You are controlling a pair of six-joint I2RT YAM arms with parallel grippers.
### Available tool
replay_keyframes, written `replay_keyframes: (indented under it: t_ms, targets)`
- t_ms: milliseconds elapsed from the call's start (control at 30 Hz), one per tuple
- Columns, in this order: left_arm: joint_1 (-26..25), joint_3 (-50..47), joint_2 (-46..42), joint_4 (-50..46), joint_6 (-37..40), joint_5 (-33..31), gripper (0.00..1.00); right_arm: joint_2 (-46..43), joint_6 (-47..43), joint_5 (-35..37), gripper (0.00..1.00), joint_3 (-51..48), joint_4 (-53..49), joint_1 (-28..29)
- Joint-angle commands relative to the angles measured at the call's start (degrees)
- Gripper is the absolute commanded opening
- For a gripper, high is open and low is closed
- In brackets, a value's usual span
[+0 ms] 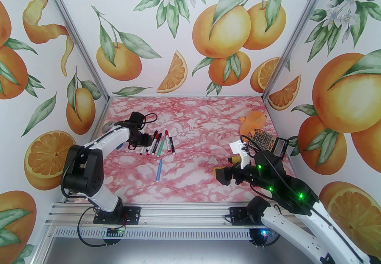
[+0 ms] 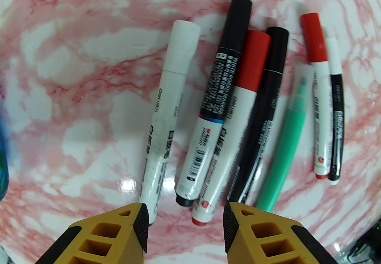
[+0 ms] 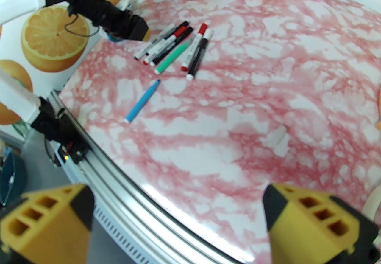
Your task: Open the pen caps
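Seven pens (image 2: 235, 125) lie side by side in a loose fan, the green pen (image 2: 282, 149) among them; four sit on the green pen's side toward the left arm's base, two slim ones on its other side; an eighth, the blue pen (image 1: 159, 170), lies alone, apart from the green pen toward the near edge of the table (image 1: 208, 125). Every long axis in the fan runs nearly as the green pen's does, straight away from the left gripper (image 2: 186, 227); butt ends point at it, and the pen caps (image 2: 253, 60), red, black and white, sit at the far ends. Its jaws would close crosswise to those axes, which I judge suits pinching a barrel; the left arm is plainly the nearer. Those jaws stand partly apart with nothing clamped between them; the right gripper (image 3: 177, 200) hangs well apart from the green pen, across the table, spread wide and empty.

Hard to make out: the green pen is blurred and its cap seems clear plastic, so where the cap ends is uncertain; the butt ends of its neighbour the black pen (image 2: 259, 125) and of the white-capped pen (image 2: 169, 113) farthest from it slip behind the yellow fingers (image 2: 140, 224); whether a finger touches any pen, I cannot tell; a blue smear at the left edge of the left wrist view is cut off and cannot be named.
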Motion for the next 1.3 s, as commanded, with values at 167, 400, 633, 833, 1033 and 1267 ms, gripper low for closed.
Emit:
replay_keyframes:
  t_ms: [167, 400, 633, 833, 1033, 1267]
  targets:
    - [0.77, 4.48, 5.48, 0.92, 1.79, -1.88, 0.37, -0.93, -0.36, 0.32, 1.0, -0.52, 0.32, 0.25]
    - [1.13, 6.18, 9.46, 1.32, 2.26, -2.34, 0.35, -1.42, -0.32, 0.67, 1.0, -0.51, 0.21, 0.3]
    - [1.21, 7.25, 11.85, 0.95, 2.5, -3.44, 0.31, -1.53, -0.3, 0.93, 1.0, -0.51, 0.17, 0.28]
    - [1.21, 7.27, 12.82, 0.74, 2.07, -4.77, 0.27, -1.71, -0.17, 1.11, 1.0, -0.56, 0.14, 0.29]
    - [1.12, 7.08, 13.31, 0.81, 1.67, -5.31, 0.2, -1.86, -0.17, 1.33, 1.0, -0.51, 0.23, 0.24]
    - [0.95, 8.01, 9.5, -0.77, 1.78, -3.96, 0.14, -2.28, 0.01, 1.72, 1.0, -0.51, 0.31, 0.29]
